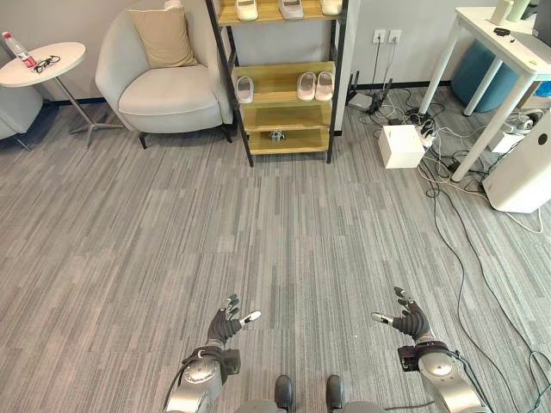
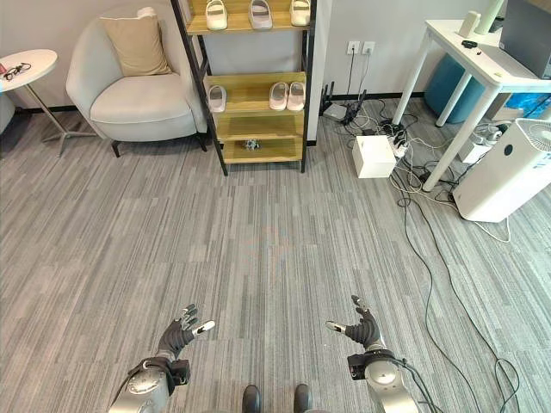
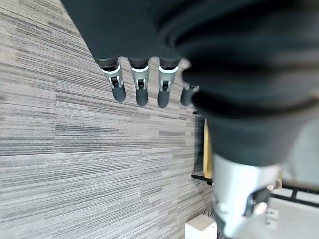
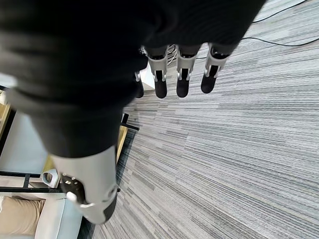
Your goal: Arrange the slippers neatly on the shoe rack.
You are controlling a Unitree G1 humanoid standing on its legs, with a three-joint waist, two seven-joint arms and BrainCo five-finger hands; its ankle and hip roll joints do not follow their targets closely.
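I am standing far back from the shoe rack (image 1: 280,86) and looking down at the grey floor (image 1: 258,232). My left hand (image 1: 226,325) and my right hand (image 1: 408,320) are both hanging low in front of me, with fingers spread loose and holding nothing. The slippers are all sitting on the rack already. Three white ones are lying on the top shelf (image 2: 250,24). On the middle shelf, a pair of slippers (image 1: 315,85) is sitting side by side at the right, and a single slipper (image 1: 244,89) is sitting alone at the left, well apart from them. A small dark thing (image 1: 277,135) is lying on the low shelf; I cannot tell what it is. I think these slippers are light and soft, a bit bendy, and not easy to break. I am guessing the best place to grab one is across its strap or by its side edge. An armchair (image 1: 168,77) is standing just beside the rack.
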